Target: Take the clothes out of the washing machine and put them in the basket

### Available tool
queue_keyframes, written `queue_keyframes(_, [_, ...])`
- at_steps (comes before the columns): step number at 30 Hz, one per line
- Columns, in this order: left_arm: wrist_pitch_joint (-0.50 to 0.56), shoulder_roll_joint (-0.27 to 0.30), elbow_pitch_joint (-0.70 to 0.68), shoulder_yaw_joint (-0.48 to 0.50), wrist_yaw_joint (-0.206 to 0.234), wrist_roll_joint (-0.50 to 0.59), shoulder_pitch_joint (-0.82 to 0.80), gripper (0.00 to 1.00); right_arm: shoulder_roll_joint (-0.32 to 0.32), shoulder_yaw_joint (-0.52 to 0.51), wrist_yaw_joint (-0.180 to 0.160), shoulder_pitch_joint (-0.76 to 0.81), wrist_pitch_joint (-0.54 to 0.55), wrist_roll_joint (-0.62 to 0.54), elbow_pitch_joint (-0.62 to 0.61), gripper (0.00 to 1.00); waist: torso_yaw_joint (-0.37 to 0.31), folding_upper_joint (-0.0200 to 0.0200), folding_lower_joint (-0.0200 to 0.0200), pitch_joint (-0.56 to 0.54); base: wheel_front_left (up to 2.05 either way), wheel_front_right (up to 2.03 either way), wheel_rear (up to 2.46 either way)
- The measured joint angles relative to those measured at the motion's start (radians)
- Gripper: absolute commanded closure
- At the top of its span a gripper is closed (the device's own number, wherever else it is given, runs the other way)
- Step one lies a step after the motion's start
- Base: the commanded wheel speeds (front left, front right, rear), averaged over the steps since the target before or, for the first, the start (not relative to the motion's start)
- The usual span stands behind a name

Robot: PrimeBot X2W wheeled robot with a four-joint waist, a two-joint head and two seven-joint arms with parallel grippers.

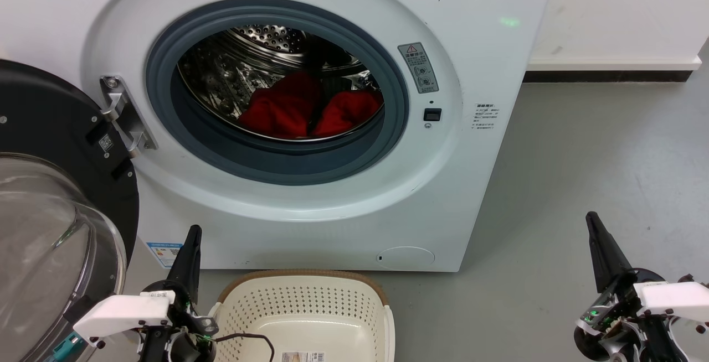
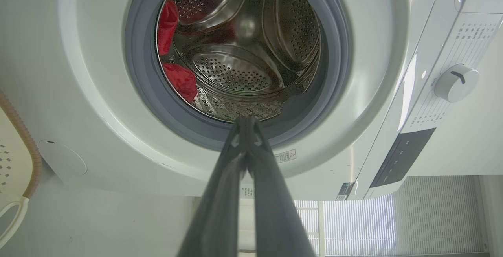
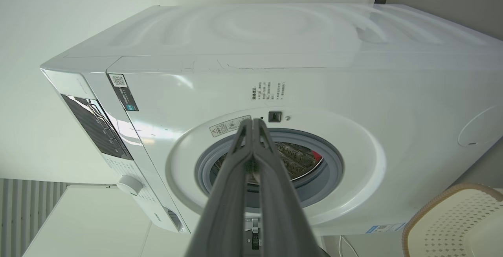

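I have the washing machine [image 1: 476,185] straight in front of me. Its door [image 1: 50,124] is swung wide open to the left, with the glass bowl turned toward me. The clothes [image 1: 288,108] are inside the drum [image 1: 266,38]: two red pieces lying on the drum bottom, close behind the grey rim of the opening, one just beside the other with a dark fold between them.

The basket [image 1: 302,274] stands on the grey floor [image 1: 581,157] near me, just in front of the machine and below the round opening. A label sticker lies on its bottom.

My left gripper [image 1: 194,234] is low on the left, between the open door and the basket. Its fingers point up toward the machine and are pressed together, with nothing held between them. In the left wrist view the tips meet in front of the lower edge of the opening.

My right gripper [image 1: 594,223] is far to the right, above bare floor and well apart from the machine. Its two fingers are also together and hold nothing. In the right wrist view they meet in front of the upper edge of the opening.
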Motion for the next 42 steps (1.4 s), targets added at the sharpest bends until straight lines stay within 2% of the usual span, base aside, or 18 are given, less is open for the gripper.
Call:
queue_keyframes(29, [0.0, 0.0, 0.002, 0.0, 0.0, 0.0, 0.0, 1.0, 0.0, 0.0, 0.0, 0.0, 0.0, 0.0, 0.001, 1.0, 0.0, 0.0, 0.0, 0.0, 0.0, 0.0, 0.0])
queue_keyframes(30, [-0.001, 0.0, 0.008, -0.002, 0.001, 0.0, 0.004, 0.0, 0.0, 0.0, 0.0, 0.005, 0.0, 0.0, 0.007, 0.0, 0.0, 0.0, 0.0, 0.0, 0.0, 0.0, 0.0])
queue_keyframes(35, [-0.007, -0.004, 0.041, -0.007, 0.002, 0.001, 0.047, 0.0, 0.002, 0.004, 0.0, 0.046, -0.006, 0.0, 0.04, 0.0, 0.0, 0.0, 0.0, 0.0, 0.0, 0.0, 0.0])
queue_keyframes(42, [-0.043, -0.004, 0.02, -0.011, 0.002, 0.032, 0.056, 0.0, 0.004, 0.01, 0.0, 0.048, -0.041, -0.024, 0.037, 0.0, -0.001, 0.0, 0.0, 0.002, 0.0, 0.0, 0.0])
